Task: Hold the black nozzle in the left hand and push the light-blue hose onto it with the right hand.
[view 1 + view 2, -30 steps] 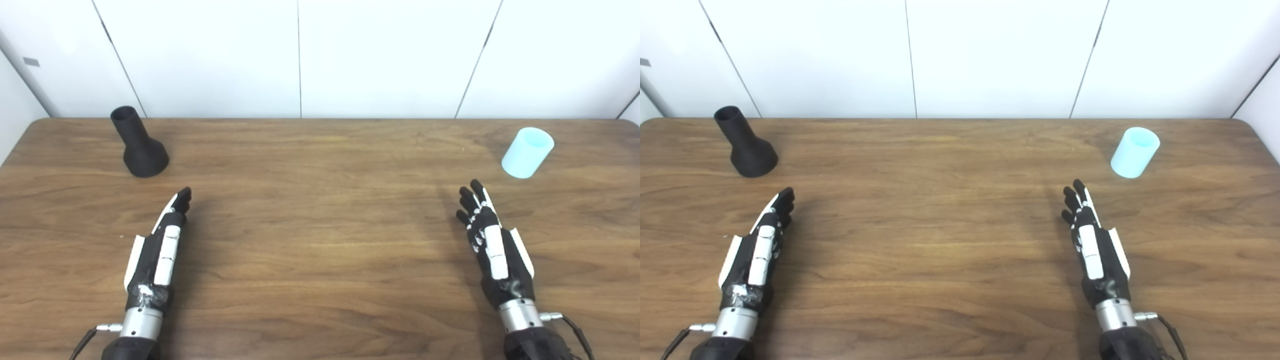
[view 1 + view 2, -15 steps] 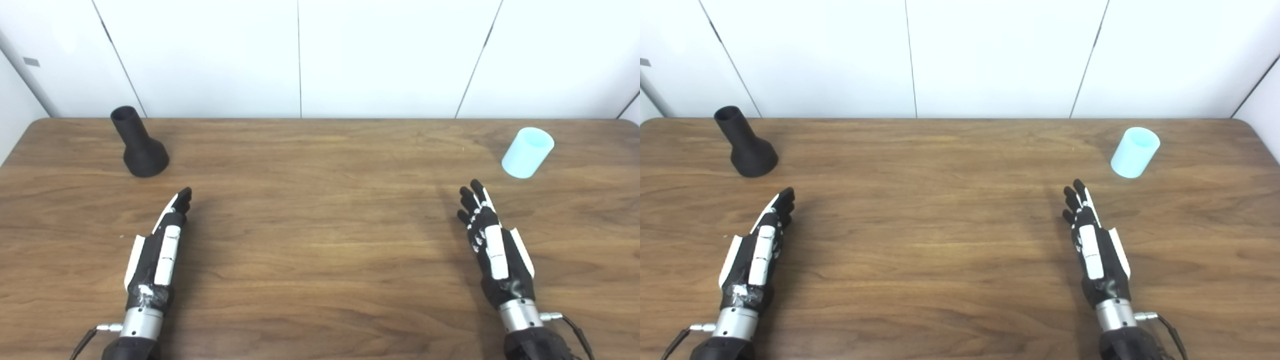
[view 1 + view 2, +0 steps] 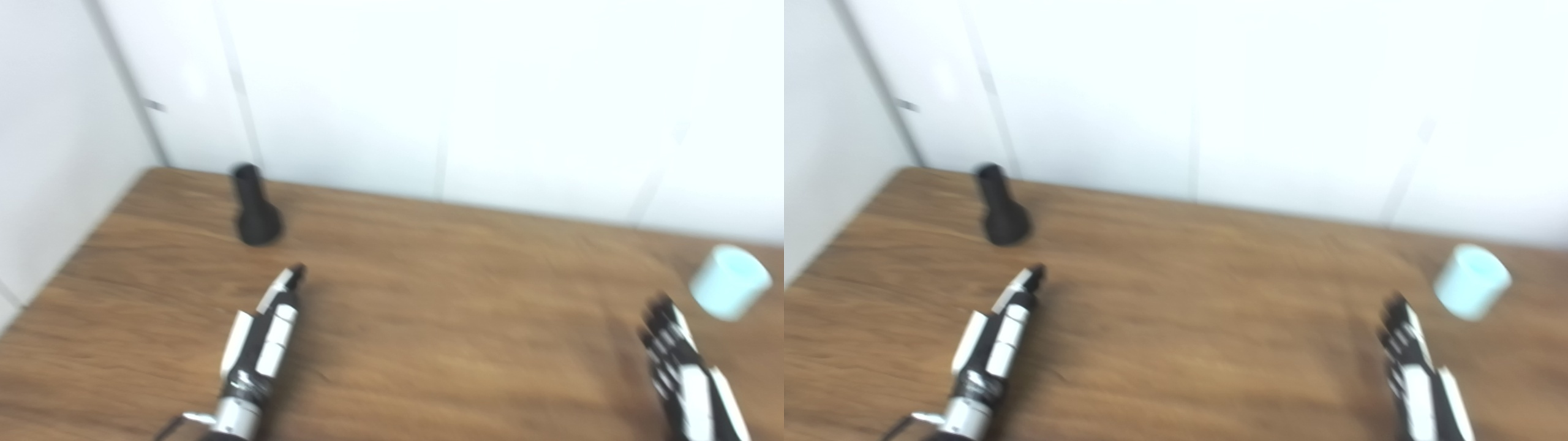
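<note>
Blurred wooden table; right robot hand cut off below.

Black nozzle, light-blue hose, brown wood-grain table, black-and-white left hand, black-and-white right hand, plain white wall panels

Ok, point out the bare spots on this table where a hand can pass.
The widest bare wood lies between the left hand and right hand. A narrower strip runs along the wall between the black nozzle and light-blue hose. It is tighter between each hand and its part, near the table corners.
</note>
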